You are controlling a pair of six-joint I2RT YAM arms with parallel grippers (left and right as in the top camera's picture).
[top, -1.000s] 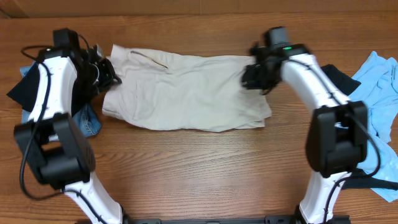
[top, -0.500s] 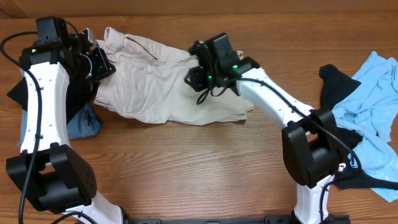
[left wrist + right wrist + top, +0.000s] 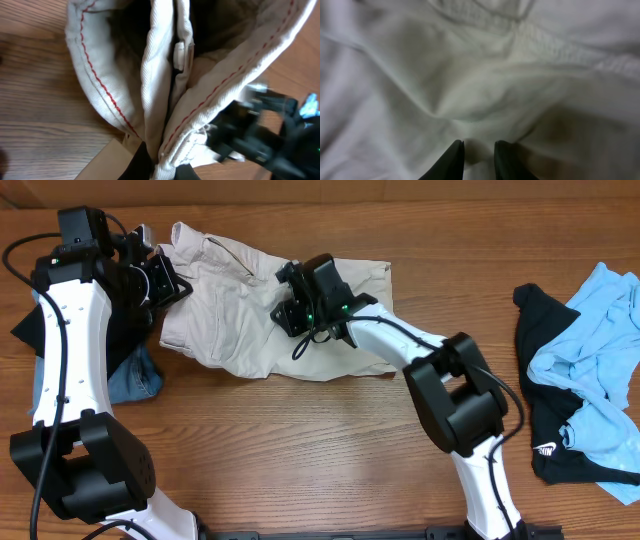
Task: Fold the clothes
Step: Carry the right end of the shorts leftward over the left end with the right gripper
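The clothes in work are beige khaki shorts [image 3: 235, 330], lying rumpled at the table's back left with their right part lying flat. My left gripper [image 3: 165, 282] is shut on their left edge; the left wrist view shows red-stitched seams [image 3: 165, 90] bunched between its jaws [image 3: 162, 167]. My right gripper [image 3: 298, 310] is down on the middle of the shorts. In the right wrist view its dark fingers [image 3: 454, 160] stand a little apart with no cloth pinched between them [image 3: 479, 157].
A black garment [image 3: 545, 395] and a light-blue one [image 3: 600, 355] lie heaped at the right edge. A denim piece [image 3: 140, 375] and dark cloth [image 3: 28, 325] sit under my left arm. Bare wooden table [image 3: 300, 450] fills the front.
My right gripper has swept left from the shorts' right end to their middle. The left gripper moved up with its edge.
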